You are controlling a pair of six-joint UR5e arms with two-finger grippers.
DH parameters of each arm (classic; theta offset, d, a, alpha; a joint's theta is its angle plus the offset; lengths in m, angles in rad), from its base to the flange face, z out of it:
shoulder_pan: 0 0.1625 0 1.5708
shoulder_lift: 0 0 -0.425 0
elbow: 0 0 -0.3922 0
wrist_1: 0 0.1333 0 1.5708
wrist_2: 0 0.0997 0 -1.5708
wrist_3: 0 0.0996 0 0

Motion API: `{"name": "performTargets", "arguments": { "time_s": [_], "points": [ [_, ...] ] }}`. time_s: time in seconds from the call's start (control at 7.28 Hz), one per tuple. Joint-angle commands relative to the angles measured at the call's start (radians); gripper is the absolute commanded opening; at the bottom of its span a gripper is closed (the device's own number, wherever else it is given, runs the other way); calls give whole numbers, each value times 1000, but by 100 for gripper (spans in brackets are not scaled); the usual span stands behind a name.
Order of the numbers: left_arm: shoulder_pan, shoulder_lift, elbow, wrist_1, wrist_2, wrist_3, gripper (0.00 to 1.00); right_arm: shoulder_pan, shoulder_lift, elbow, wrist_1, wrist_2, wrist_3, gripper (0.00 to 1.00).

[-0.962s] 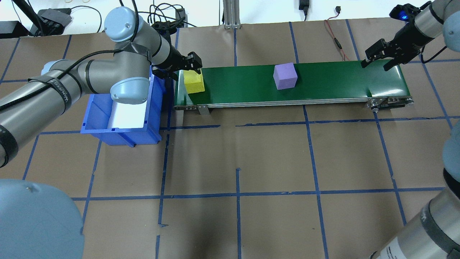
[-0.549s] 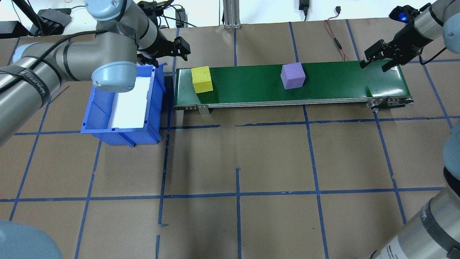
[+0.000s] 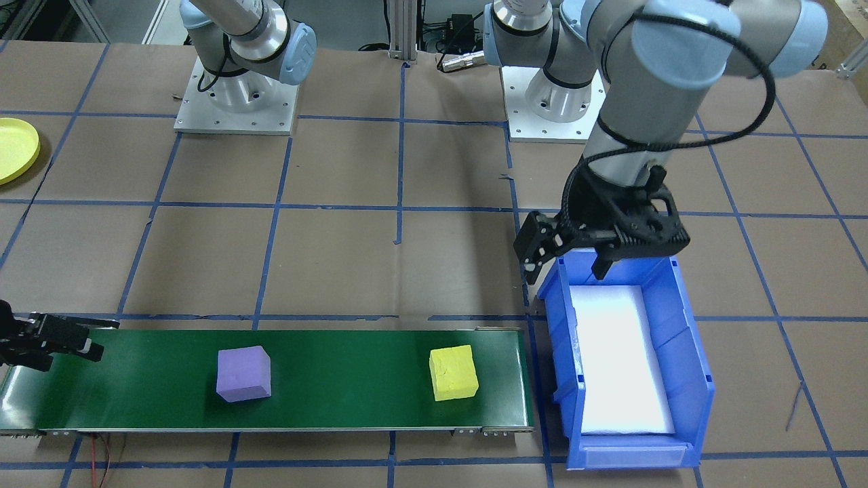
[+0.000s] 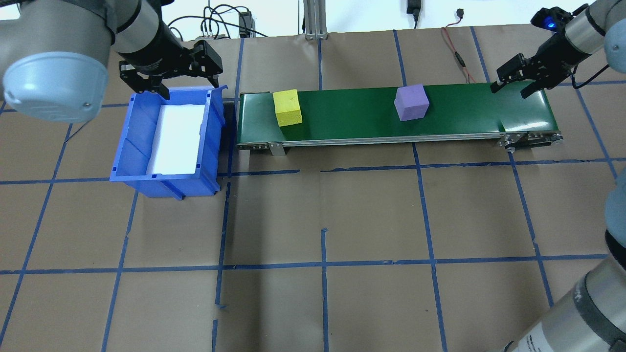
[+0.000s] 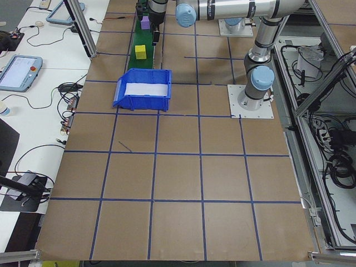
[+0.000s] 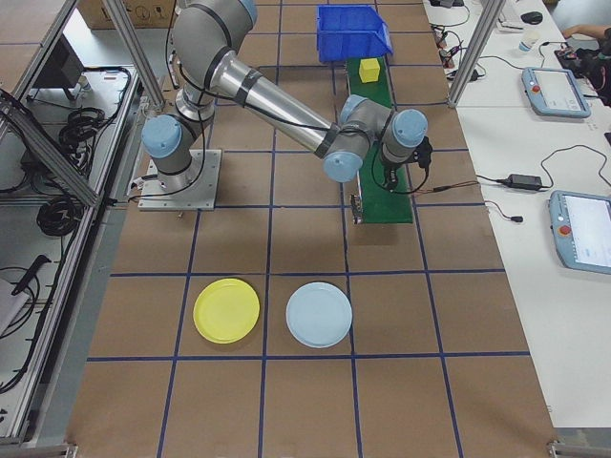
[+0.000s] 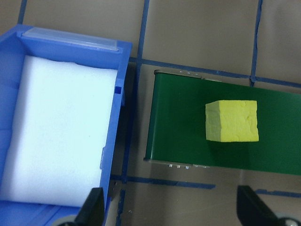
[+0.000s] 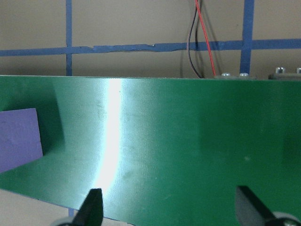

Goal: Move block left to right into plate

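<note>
A yellow block (image 4: 287, 107) and a purple block (image 4: 412, 102) sit apart on the green conveyor belt (image 4: 352, 120). The yellow one is near the belt's left end and the purple one is past its middle. My left gripper (image 4: 188, 88) hangs open and empty over the far end of the blue bin (image 4: 137, 144); the left wrist view shows the yellow block (image 7: 232, 120) off to the side. My right gripper (image 4: 510, 90) is open over the belt's right end, with the purple block (image 8: 19, 139) at the edge of its wrist view. The yellow plate (image 6: 226, 310) lies on the table, far from the belt.
The blue bin (image 3: 685, 352) holds only a white foam pad and stands against the belt's left end. A pale blue plate (image 6: 320, 314) lies beside the yellow plate (image 3: 13, 149). Brown paper with blue tape lines covers the table.
My left gripper has drawn back from the yellow block and moved left over the bin. Both blocks have travelled right along the belt. The right gripper has stayed put.
</note>
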Motion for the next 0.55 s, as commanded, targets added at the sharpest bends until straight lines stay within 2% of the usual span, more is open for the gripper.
{"name": "performTargets", "arguments": {
  "time_s": [0.0,0.41],
  "points": [
    [-2,43,-1,-73,7,-12,100,1,-2,0,1,-11,13,100],
    [12,51,6,-110,19,-2,100,1,-5,0,1,0,47,97]
  ]
}}
